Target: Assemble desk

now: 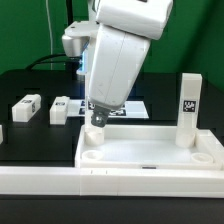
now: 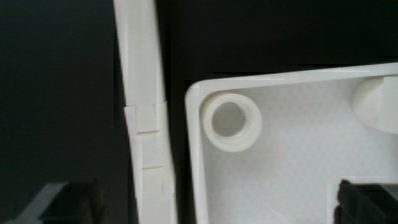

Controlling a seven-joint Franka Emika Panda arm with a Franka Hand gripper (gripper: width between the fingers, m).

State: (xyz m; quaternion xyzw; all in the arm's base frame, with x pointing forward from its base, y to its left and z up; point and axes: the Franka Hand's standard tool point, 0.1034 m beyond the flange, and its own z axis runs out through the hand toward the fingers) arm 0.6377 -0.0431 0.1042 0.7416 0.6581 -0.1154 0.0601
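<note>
Desk top (image 1: 150, 152) lies flat on the black worktop (image 1: 30, 140) (two legs stand upright at its far corners), end effector (image 1: 97, 120) released and empty above a corner socket (image 2: 233, 120).

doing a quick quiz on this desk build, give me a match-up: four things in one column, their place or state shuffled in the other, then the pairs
Things
1 top
2 upright legs
3 loose legs
4 gripper

Place or state
a lying on their sides, away from the top
b open, over an empty corner socket
c standing at corners of the top
d flat, right beside the rail

Pairs: 1-d, 2-c, 3-a, 4-b
</note>
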